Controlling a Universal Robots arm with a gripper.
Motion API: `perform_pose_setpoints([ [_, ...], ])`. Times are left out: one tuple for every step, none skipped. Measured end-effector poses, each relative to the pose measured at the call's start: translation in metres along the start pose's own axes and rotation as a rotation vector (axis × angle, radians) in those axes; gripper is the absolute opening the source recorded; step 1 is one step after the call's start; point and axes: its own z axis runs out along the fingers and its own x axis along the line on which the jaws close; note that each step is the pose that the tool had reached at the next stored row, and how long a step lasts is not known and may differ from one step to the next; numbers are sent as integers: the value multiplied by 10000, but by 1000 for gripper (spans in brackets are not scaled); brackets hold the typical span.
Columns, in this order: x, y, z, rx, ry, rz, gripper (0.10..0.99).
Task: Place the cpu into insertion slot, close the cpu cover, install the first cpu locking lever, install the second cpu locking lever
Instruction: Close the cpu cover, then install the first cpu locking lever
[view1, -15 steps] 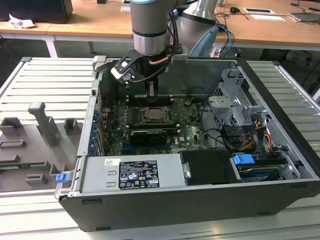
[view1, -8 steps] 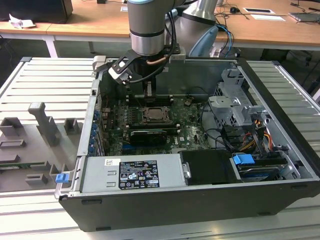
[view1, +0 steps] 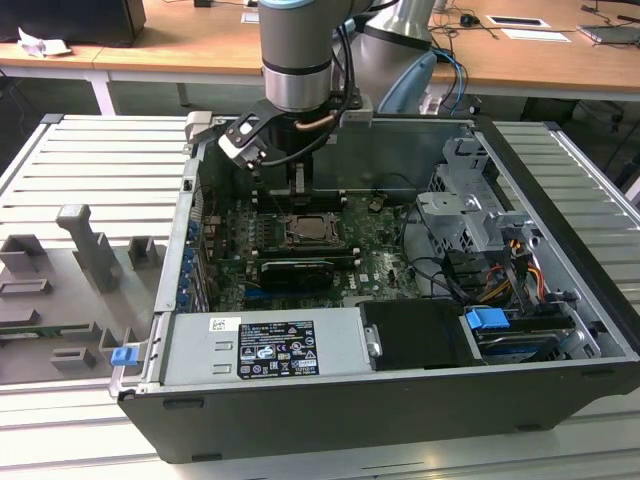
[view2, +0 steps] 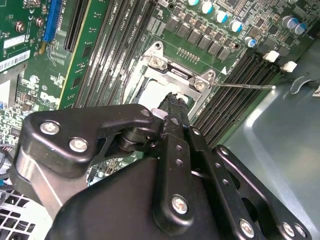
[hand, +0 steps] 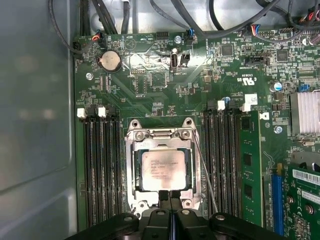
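Note:
The cpu (hand: 164, 170), a pale square chip, lies flat in the insertion slot (hand: 160, 133) on the green motherboard. The cpu cover (hand: 131, 170), a silver frame, lies down around it. One thin wire locking lever (hand: 206, 172) slants loose across the memory slots beside the socket; in the second wrist view the lever (view2: 245, 86) sticks out sideways from a socket corner. My gripper (hand: 170, 197) is shut with nothing between its fingers, its tips at the near edge of the cover. In the exterior view the gripper (view1: 298, 188) hangs just above the cpu (view1: 311, 231) inside the case.
Long black memory slots (hand: 102, 165) flank the socket on both sides. A green card (hand: 250, 165) stands beside them. The case wall (hand: 35, 125) is close. A power supply (view1: 262, 348), a drive cage (view1: 470, 205) and cables fill the case. Grey fixtures (view1: 90, 250) stand on the table at the exterior view's left.

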Motion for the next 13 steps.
perform_pose_setpoints([
  [0,0,-1,0,0,0,106],
  [0,0,-3,-1,1,-1,106],
  [0,0,-8,0,0,0,106],
  [0,1,-18,0,-1,-1,106],
  [0,2,-47,0,0,0,106],
  [1,4,-72,0,-1,0,106],
  [1,5,-83,0,-6,-1,106],
  [1,5,-95,-1,-6,-2,106],
  [1,6,-109,-1,-6,-1,106],
  [1,7,-120,-1,-5,-1,106],
  [1,7,-127,-1,-6,-1,106],
  [1,8,-145,-1,-7,-1,106],
  [2,9,-162,0,-6,-1,106],
])
